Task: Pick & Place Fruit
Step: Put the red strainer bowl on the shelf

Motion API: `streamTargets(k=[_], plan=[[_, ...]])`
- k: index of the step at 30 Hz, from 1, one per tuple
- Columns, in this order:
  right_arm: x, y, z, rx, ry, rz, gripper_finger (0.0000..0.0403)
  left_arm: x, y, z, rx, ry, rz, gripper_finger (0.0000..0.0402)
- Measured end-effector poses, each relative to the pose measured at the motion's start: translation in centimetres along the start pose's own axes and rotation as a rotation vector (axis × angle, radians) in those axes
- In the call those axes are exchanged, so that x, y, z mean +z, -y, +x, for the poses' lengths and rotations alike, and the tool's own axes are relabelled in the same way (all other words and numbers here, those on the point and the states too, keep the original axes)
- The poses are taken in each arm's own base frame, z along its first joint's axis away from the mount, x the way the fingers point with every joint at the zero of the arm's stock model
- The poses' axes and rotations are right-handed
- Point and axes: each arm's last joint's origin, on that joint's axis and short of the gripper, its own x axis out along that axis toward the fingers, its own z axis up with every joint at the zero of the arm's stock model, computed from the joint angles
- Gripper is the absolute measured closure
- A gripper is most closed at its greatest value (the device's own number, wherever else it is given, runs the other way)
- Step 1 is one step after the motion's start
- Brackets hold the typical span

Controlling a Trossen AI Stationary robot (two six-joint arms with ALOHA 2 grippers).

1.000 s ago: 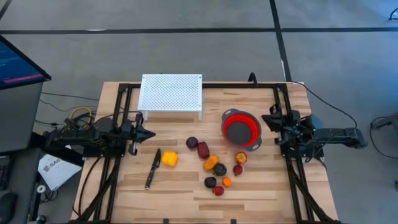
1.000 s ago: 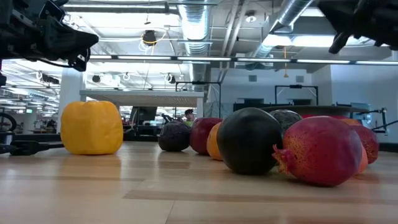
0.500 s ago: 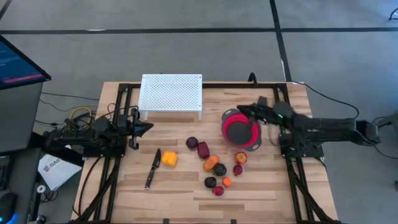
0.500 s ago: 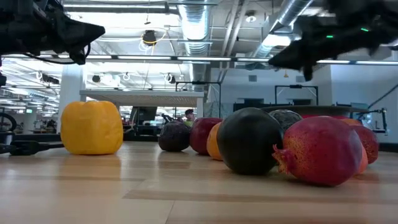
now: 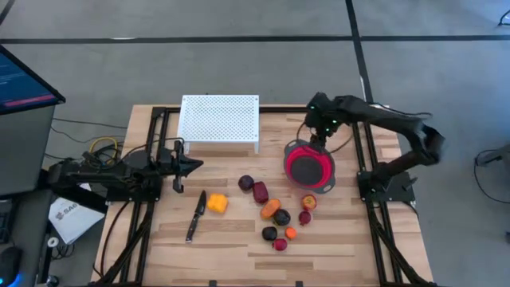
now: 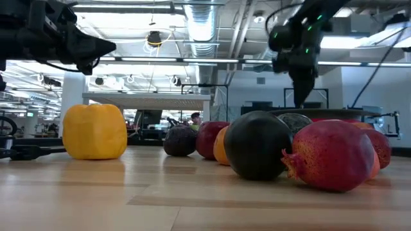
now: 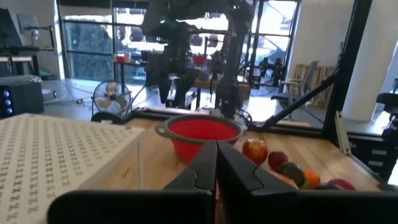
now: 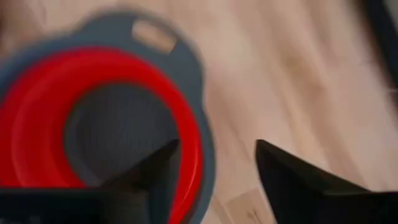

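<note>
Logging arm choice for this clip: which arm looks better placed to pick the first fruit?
Probably the right. Its gripper hangs with jaws open at the red bowl's far rim, close to the fruit cluster. The left gripper, jaws shut, moves slowly by the table's left edge.

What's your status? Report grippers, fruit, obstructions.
Right gripper open, empty, above the red bowl's far rim. Left gripper shut, moving slowly at table's left. Fruit all loose on the table, none bowled. Knife beside the yellow piece.

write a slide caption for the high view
Right gripper open above the red bowl's rim; toy fruits untouched on the table.
</note>
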Motion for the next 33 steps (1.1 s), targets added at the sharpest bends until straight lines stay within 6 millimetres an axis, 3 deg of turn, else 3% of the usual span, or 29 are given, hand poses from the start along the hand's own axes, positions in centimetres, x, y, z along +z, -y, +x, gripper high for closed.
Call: streamTargets(k=[4,8,11,15,17,18,26,30,33], plan=[[0.8,0.7,3.6,0.033,-0.127,-0.077,0.0132,-0.4,0.0,0.4,0.003,-0.043,0.005,0.0399],[1.3,0.9,6.3,0.059,-0.212,-0.125,0.0146,-0.7,0.0,0.7,0.004,-0.07,0.008,0.0399],[1.4,0.7,7.5,0.075,-0.247,-0.149,0.02,-0.8,0.1,0.9,0.006,-0.073,0.008,0.0399],[1.3,1.0,7.5,0.151,-0.227,-0.134,0.0324,-0.7,-0.1,1.3,0.068,-0.049,0.014,0.0399],[1.2,1.4,7.0,0.194,-0.199,-0.107,0.0379,-0.5,-0.2,1.6,0.109,-0.036,0.031,0.0399],[1.1,1.7,6.6,0.205,-0.183,-0.092,0.0387,-0.4,-0.2,1.8,0.133,-0.044,0.037,0.0399],[-1.0,5.4,0.6,0.126,0.034,0.142,0.0395,2.9,-0.1,4.8,0.248,-0.072,0.142,0.0384],[-1.8,6.8,-3.4,0.063,0.178,0.271,0.0394,4.8,-0.4,6.8,0.287,-0.072,0.156,0.0354],[-1.1,7.2,-6.5,0.006,0.365,0.307,0.0398,6.3,-1.0,8.3,0.332,-0.062,0.157,0.0322]])
